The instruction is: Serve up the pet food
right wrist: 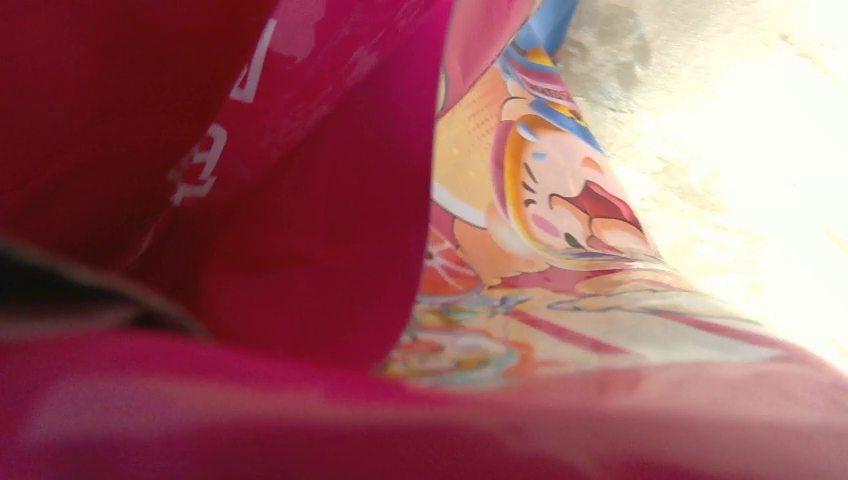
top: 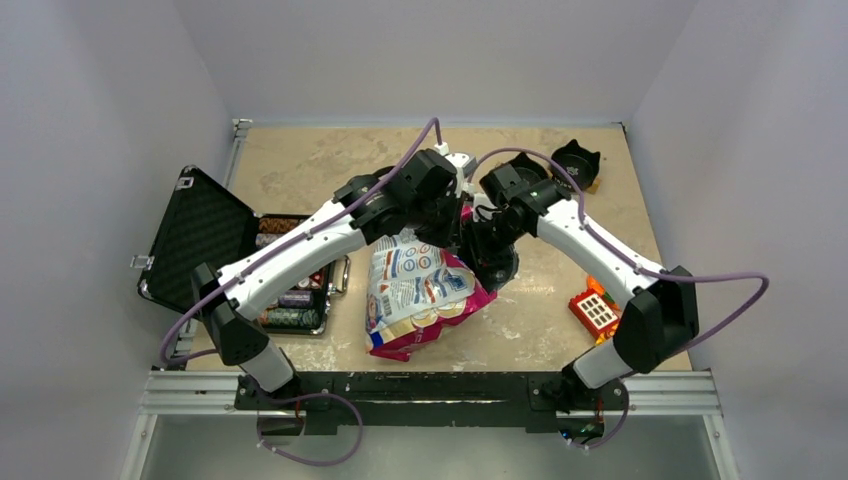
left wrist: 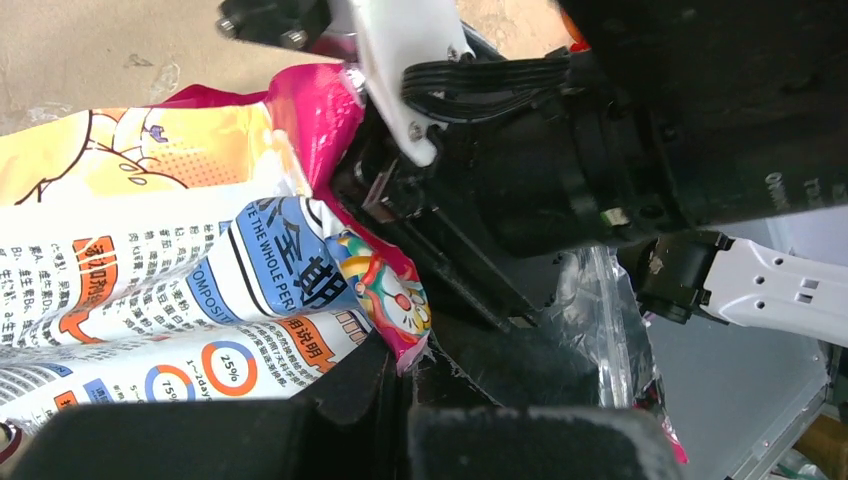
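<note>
The pink-blue-white cartoon-printed pet food bag (top: pixel 418 292) lies mid-table with its top end lifted toward both grippers. My left gripper (top: pixel 447 222) is shut on the bag's pink top edge, and in the left wrist view (left wrist: pixel 420 365) the foil corner is pinched between the black fingers. My right gripper (top: pixel 480 243) is pressed against the same top end, opposite the left one. Its wrist view is filled with pink foil and cartoon print (right wrist: pixel 560 230), which hides its fingers. The bag's printed face also shows in the left wrist view (left wrist: pixel 180 270). No kibble shows.
A black bowl (top: pixel 577 163) sits at the far right of the table. An open black case (top: pixel 195 240) of coloured poker chips (top: pixel 290 300) lies on the left. An orange and white toy (top: pixel 597 311) sits by the right arm.
</note>
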